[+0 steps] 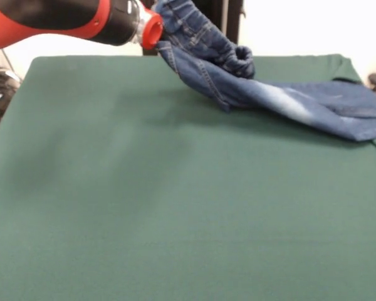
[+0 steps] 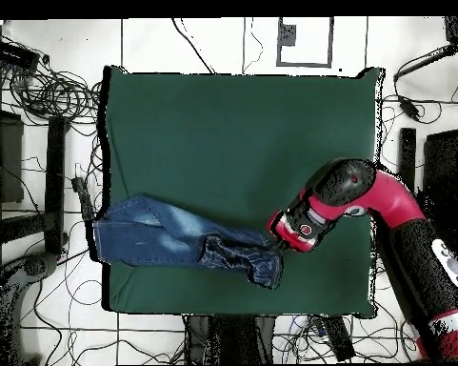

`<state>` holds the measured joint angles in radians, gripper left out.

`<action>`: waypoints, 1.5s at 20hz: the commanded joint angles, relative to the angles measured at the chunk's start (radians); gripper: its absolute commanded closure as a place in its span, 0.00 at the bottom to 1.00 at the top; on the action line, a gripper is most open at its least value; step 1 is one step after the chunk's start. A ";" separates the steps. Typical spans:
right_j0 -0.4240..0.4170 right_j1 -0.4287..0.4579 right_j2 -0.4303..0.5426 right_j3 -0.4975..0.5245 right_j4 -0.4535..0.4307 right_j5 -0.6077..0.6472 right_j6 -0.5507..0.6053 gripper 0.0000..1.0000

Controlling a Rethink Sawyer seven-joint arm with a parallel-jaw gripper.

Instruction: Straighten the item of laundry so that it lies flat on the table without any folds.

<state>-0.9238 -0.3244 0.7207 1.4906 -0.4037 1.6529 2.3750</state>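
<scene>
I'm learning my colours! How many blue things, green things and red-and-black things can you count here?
Blue: 1, the small pair of blue denim jeans
Green: 1, the large table covered in dark green cloth
Red and black: 1, the robot arm
Total: 3

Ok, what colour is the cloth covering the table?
Plain dark green table cloth; the overhead view shows it best.
</scene>
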 commanded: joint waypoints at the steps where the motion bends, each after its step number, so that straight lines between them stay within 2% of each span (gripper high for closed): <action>1: -0.002 -0.025 0.063 -0.067 -0.015 0.180 -0.353 1.00; 6: -0.009 -0.022 0.080 -0.099 -0.032 0.244 -0.372 1.00; 11: -0.001 0.035 0.090 -0.155 -0.065 0.280 -0.404 1.00; 30: -0.022 0.075 0.131 -0.155 -0.082 0.299 -0.415 1.00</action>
<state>-0.9684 -0.2545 0.7797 1.3589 -0.4605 1.8459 2.3748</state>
